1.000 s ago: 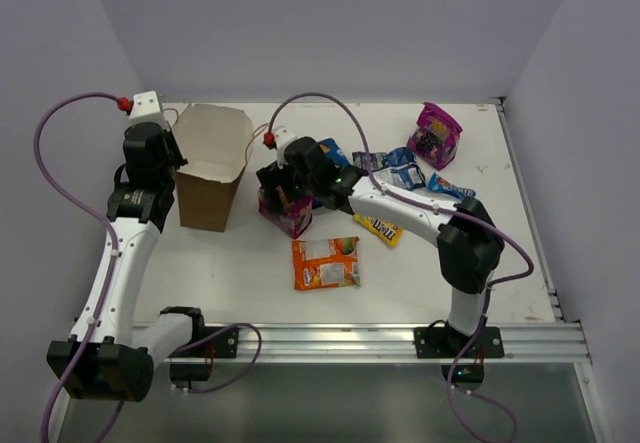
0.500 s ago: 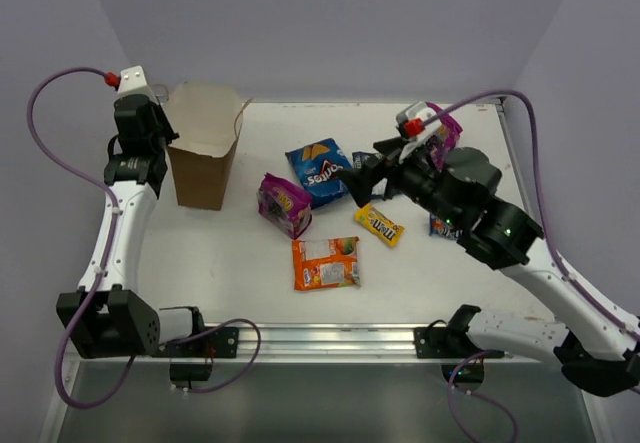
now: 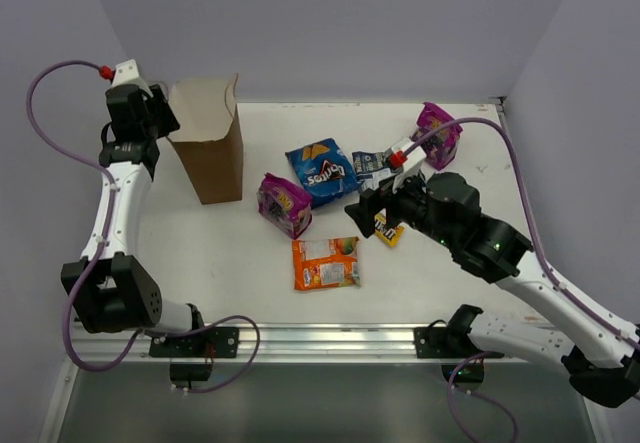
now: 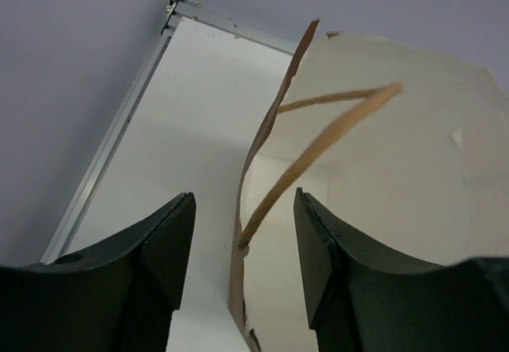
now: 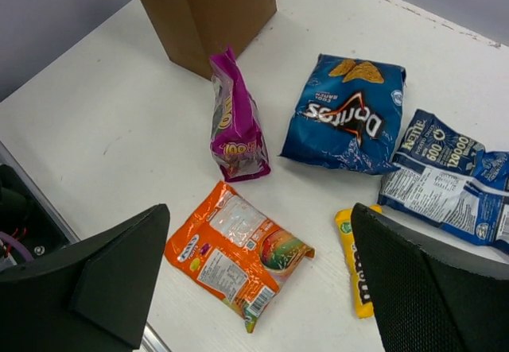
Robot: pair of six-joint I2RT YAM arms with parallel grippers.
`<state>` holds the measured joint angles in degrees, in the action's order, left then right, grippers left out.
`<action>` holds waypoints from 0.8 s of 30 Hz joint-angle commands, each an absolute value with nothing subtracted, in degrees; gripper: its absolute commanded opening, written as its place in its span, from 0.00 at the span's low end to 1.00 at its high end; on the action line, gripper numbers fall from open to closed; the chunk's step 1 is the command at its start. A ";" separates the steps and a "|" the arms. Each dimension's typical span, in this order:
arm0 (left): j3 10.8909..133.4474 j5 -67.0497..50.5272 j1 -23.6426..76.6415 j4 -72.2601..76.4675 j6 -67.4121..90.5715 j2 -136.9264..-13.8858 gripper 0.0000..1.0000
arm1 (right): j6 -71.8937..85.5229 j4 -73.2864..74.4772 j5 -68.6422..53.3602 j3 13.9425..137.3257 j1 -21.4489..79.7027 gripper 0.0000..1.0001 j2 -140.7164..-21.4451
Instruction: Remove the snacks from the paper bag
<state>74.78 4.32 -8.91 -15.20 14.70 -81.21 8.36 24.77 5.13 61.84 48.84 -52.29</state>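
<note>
Left pincer (image 3: 165, 128) is sitting released. Its fingers (image 4: 163, 249) are straddling one wall of the plain brown kraft paper bag (image 3: 212, 153), and the paper edge is running between them, apparently unpinched. Over the last second the bag has been shifting back with the left arm and is now showing a narrower mouth. Beyond the left pincer, only pale inner wall and a loose tan paper strip handle (image 4: 334, 125) are showing, no packet.

Right pincer (image 3: 362, 213), released and empty, has been swinging away from the bag and is now hovering over the white desk (image 3: 220, 253).
- Left of it: glossy magenta pouch (image 3: 283, 205).
- Below-left: flat orange packet (image 3: 325, 263).
- Beyond: blue chip bag (image 3: 320, 171).
- Just beside, right: yellow bar (image 3: 388, 231).

Unloading is looking nearly done.
</note>
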 commanded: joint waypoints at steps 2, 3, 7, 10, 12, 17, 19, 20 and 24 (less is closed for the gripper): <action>80.33 2.46 -9.49 -16.78 15.03 -78.84 0.67 | 8.79 24.52 7.47 64.24 48.96 0.99 -49.66; 81.20 2.46 -9.49 -19.05 15.03 -78.49 0.81 | 8.70 24.87 8.08 65.29 48.87 0.99 -49.48; 86.47 1.68 -9.58 -27.76 15.38 -74.46 1.00 | 11.16 28.91 19.73 69.78 48.96 0.99 -49.31; 85.26 0.27 -9.49 -30.14 15.12 -67.36 1.00 | 10.47 30.32 24.51 72.24 48.95 0.99 -47.73; 82.81 0.26 -9.06 -29.97 15.38 -60.95 1.00 | 9.50 30.41 28.81 73.21 48.87 0.99 -45.54; 81.83 3.95 -0.01 -33.65 10.21 -52.83 1.00 | 6.25 29.89 37.77 75.32 48.87 0.99 -39.47; 80.60 6.15 4.04 -34.72 8.79 -47.21 1.00 | 3.87 28.48 39.46 74.79 48.87 0.99 -34.20; 80.25 6.67 5.09 -34.98 8.35 -45.89 1.00 | 3.35 27.00 40.16 74.36 48.95 0.99 -32.97; 80.15 9.75 7.90 -35.86 5.63 -39.83 1.00 | 0.44 23.56 42.09 71.46 48.96 0.99 -26.64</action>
